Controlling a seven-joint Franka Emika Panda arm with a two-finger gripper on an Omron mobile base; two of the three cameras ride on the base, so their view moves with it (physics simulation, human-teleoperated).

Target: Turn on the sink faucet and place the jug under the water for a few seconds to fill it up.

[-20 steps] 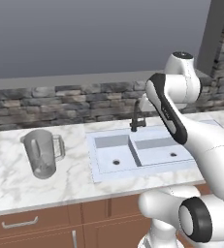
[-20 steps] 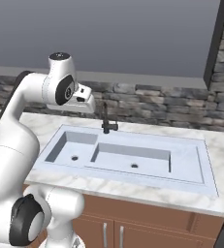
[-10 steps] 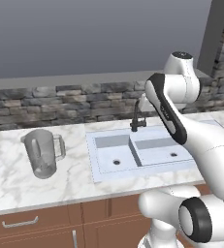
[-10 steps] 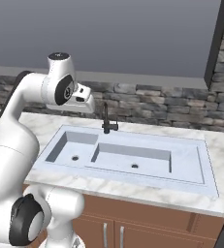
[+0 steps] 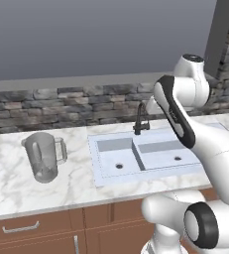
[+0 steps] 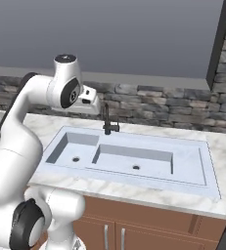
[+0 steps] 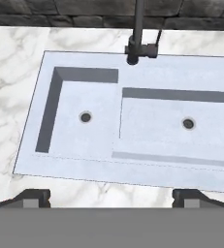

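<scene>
A: Fingers [image 7: 111,196] spread wide, nothing between them, hanging high over the sink [image 7: 74,164]. Faucet [image 7: 138,34] at top centre of the hand view, no water running.

B: Jug [image 5: 43,157]?

A: Left middle of the left base view, upright on the counter [image 5: 17,191], well apart from the basins.

B: Risks?

A: Faucet is slim and dark; a slightly off approach could slide past its lever or knock the spout. Later, the jug looks smooth and round, so a poor hold on it may slip or tip it.
</scene>
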